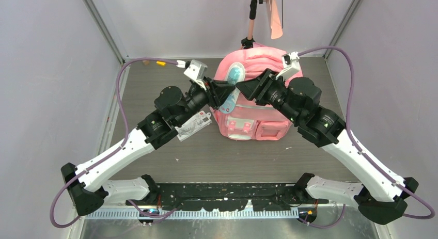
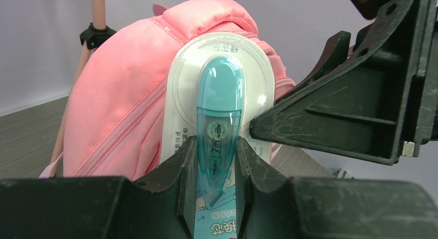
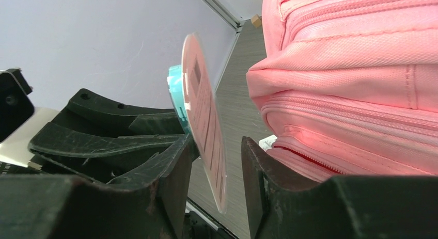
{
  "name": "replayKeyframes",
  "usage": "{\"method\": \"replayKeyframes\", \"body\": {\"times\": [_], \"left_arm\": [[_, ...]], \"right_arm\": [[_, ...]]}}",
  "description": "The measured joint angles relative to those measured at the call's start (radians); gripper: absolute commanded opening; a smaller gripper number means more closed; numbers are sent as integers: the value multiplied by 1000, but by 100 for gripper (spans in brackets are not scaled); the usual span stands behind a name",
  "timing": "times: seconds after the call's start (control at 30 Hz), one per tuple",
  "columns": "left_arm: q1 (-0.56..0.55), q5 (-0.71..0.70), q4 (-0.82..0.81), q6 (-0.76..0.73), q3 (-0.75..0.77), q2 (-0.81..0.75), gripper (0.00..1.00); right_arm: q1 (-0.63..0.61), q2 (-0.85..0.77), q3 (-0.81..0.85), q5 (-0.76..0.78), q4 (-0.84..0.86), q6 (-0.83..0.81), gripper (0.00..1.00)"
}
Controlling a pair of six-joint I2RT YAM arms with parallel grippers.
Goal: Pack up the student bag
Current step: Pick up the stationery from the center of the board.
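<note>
Grey wood-grain covers the table, and pale walls close it in on three sides. We see the student bag, bright pink, lying toward twelve o'clock of the table's centre with its front zip pockets facing up and its top end toward the back wall.

Over its left shoulder, at about ten o'clock from the bag's middle, a blister-packed teal correction tape is held up on its card. Our left gripper is closed on the lower part of that pack, a finger on each side of the teal body. Our right gripper reaches in from three o'clock; the card's edge stands between its fingers, the jaws partly open with a gap showing on the bag side, and we cannot tell whether the other finger touches the card.

Under the left arm, at about nine o'clock from the bag, a flat printed packet lies on the table. Behind the bag a pink stand rises at the back wall.
</note>
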State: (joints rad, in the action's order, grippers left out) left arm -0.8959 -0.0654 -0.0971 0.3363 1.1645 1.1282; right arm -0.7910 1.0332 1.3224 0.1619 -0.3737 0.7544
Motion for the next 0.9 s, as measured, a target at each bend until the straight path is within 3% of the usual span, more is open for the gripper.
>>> {"method": "replayKeyframes", "body": {"times": [0.17, 0.27, 0.3, 0.43, 0.53, 0.73, 0.9], "left_arm": [[-3, -6, -8, -3, -1, 0, 0], [-3, -12, -6, -4, -5, 0, 0], [-3, -13, -5, -5, -6, 0, 5], [-2, -10, -3, -22, -9, 0, 50], [-3, 22, 5, -55, -10, -5, 72], [-6, 94, 71, -129, -10, -47, 87], [-6, 149, 143, -164, -9, -66, 87]], "right_arm": [[0, 19, 0, 2, 4, 0, 31], [-2, 26, 0, 2, 12, -7, 8], [-2, 28, 2, 0, 16, -8, 2], [-10, 35, 18, 2, 0, -48, 0], [-12, 42, 56, 23, -32, -111, 0], [29, 75, 247, 38, -127, -306, 0], [195, 104, 391, -152, -214, -457, 0]]}}
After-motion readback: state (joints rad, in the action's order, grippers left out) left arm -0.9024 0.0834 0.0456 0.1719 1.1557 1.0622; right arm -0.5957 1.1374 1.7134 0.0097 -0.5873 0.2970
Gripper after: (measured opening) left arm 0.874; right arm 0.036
